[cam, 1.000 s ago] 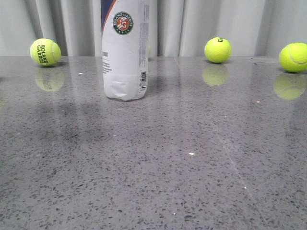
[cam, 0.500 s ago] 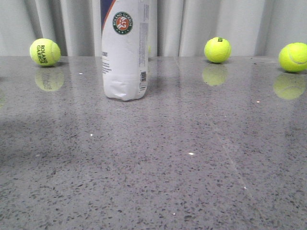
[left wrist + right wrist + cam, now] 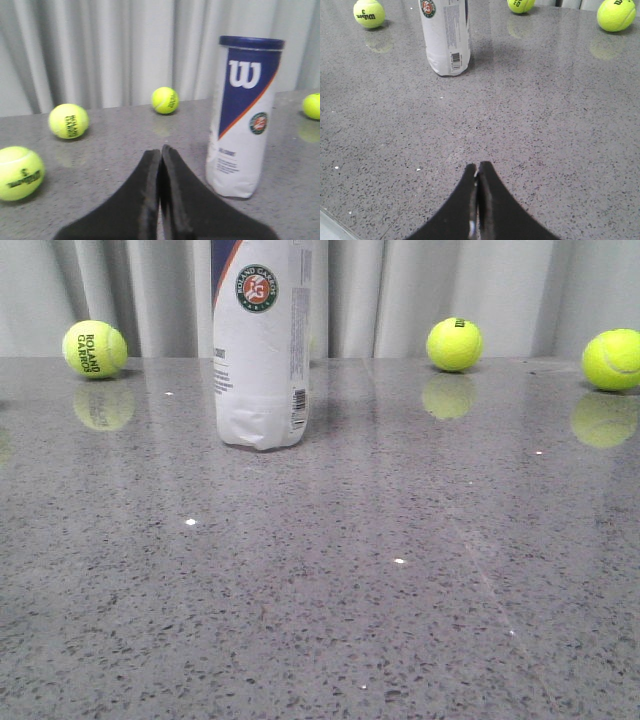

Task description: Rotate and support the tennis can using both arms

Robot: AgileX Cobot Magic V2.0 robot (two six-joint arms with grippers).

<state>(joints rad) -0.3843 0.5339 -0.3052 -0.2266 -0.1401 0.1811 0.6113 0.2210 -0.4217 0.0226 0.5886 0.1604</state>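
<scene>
The tennis can [image 3: 260, 350] stands upright on the grey speckled table, left of centre at the back in the front view, its top cut off by the frame. In the left wrist view the whole tennis can [image 3: 245, 117] shows, with navy rim, white W and round logo. My left gripper [image 3: 160, 152] is shut and empty, a short way from the can's base and apart from it. My right gripper [image 3: 478, 167] is shut and empty too, well back from the tennis can [image 3: 445, 37]. Neither arm shows in the front view.
Yellow-green tennis balls lie along the table's back edge: one at the left [image 3: 94, 349], one right of the can [image 3: 454, 344], one at the far right [image 3: 612, 360]. Another ball [image 3: 19, 172] lies near my left gripper. A grey curtain [image 3: 400, 290] hangs behind the table.
The dark shadow on the table's left side has faded away in the front view. The can and the balls have stayed in place.
</scene>
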